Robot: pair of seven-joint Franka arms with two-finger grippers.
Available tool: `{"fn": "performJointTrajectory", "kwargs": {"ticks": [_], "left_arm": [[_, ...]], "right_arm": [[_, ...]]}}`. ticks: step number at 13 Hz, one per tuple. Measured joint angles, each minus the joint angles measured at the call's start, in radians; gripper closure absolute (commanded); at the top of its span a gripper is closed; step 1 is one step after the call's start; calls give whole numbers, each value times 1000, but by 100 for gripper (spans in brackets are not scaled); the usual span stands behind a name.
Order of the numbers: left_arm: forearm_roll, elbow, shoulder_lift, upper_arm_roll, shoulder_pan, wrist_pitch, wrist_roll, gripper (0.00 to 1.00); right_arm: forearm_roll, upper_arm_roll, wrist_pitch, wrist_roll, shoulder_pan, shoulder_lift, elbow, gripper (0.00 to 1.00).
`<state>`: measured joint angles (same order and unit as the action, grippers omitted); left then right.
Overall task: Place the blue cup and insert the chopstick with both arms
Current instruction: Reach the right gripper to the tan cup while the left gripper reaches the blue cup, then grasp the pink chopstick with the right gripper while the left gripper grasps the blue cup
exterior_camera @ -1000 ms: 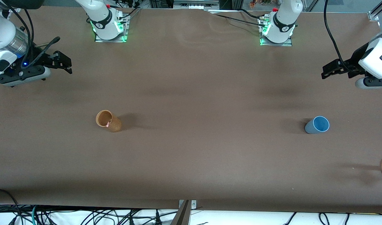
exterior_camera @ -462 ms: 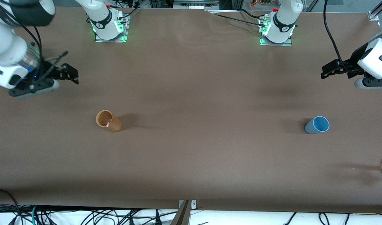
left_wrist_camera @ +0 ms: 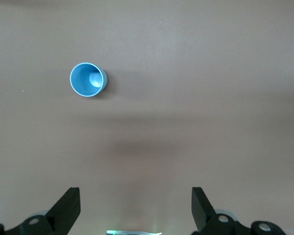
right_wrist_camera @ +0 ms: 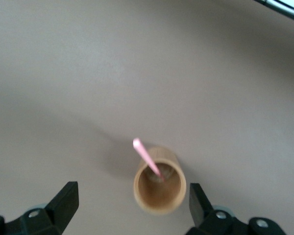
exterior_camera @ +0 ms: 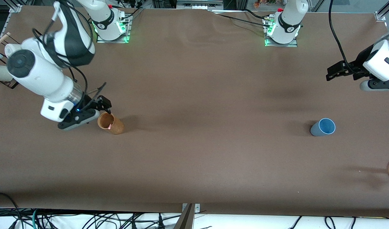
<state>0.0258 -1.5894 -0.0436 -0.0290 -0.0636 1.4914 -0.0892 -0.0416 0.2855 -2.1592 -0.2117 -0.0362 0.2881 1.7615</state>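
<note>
Right tool (exterior_camera: 102,105), fingers apart and empty, hangs beside the brown cup (exterior_camera: 111,123) holding the chopstick (right_wrist_camera: 147,157).

Left tool (exterior_camera: 333,72), also apart, waits above the counter (exterior_camera: 194,152) near the blue cup (exterior_camera: 322,127), which stands upright.

Advice: centre over the leaning stick's tip, descend slowly, avoid the cup rim.

Blue cup (left_wrist_camera: 88,80) upright on table (left_wrist_camera: 210,88); jaws spread.
</note>
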Motion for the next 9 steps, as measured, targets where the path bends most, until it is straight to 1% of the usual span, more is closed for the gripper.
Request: {"fn": "performJointTrajectory", "kwargs": {"ticks": [3, 6, 7, 9], "left_arm": [[0, -4, -81, 3, -1, 29, -1, 0], [0, -13, -220, -1, 15, 114, -1, 0], [0, -16, -269, -2, 25, 154, 0, 0], [-2, -24, -343, -3, 39, 216, 0, 0]], "right_arm": [[-65, 1, -110, -35, -1, 67, 32, 1], [-126, 17, -153, -50, 0, 93, 69, 8], [-140, 18, -161, -59, 0, 100, 74, 11], [-147, 18, -189, -74, -1, 112, 88, 26]]}}
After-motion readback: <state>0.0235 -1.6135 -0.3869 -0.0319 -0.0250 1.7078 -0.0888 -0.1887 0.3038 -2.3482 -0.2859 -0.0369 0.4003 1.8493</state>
